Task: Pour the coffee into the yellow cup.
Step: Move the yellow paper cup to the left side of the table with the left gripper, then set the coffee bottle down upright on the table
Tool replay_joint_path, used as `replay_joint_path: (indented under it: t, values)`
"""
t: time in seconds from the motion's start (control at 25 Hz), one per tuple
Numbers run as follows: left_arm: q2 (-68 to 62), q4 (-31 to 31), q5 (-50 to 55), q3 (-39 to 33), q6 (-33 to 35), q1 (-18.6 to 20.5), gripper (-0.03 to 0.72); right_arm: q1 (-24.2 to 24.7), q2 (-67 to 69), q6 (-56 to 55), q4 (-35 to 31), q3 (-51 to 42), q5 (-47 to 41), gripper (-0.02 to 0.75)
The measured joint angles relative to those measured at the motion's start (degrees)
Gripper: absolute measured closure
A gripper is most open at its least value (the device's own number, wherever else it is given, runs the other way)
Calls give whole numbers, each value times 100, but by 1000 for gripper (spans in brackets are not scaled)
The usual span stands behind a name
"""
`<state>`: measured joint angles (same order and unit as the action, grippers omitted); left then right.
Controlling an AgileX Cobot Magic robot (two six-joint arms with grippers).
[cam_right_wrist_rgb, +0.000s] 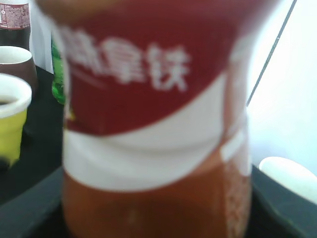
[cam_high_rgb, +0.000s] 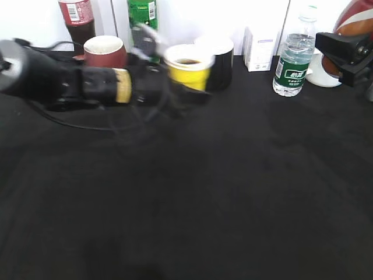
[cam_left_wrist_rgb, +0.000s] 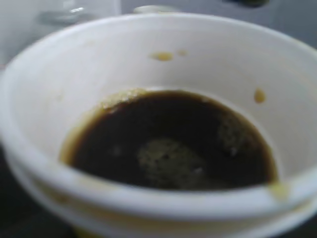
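The yellow cup is held above the black table, with dark coffee inside its white wall. It also shows at the left of the right wrist view. My left gripper reaches in from the left and is closed around the cup; its jaws are hidden in the left wrist view. My right gripper at the far right edge is shut on the coffee bottle, raised above the table. The bottle's red and white label fills the right wrist view.
A dark red mug stands left of the cup and a black mug right of it. A cola bottle and a green bottle stand behind. A water bottle, a white box and a white dish are at the back right.
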<state>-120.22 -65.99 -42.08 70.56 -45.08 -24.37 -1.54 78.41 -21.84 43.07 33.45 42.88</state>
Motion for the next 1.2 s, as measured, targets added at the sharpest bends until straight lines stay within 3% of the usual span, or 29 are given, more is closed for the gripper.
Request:
replay_joint_path:
  t: [0.2, 0.44, 0.52, 0.8, 1.04, 1.2]
  values:
    - [-228, 590, 5, -93, 494, 504, 250, 0, 0, -5, -2, 0, 0, 211]
    - [-294, 2727, -249, -806, 2483, 536, 250, 0, 0, -12, -7, 0, 6, 211]
    - [-410, 3178, -429, -894, 2683, 536, 250, 0, 0, -12, -7, 0, 6, 211]
    - [-679, 3391, -724, -905, 2749, 542, 251, 0, 0, -18, -7, 0, 35, 211]
    - [-648, 3342, -810, -1019, 2616, 537, 81, 0, 0, -18, -25, 0, 122, 211]
    - [-255, 3357, -724, -1571, 2598, 609, 54, 0, 5, -18, -273, 0, 126, 211]
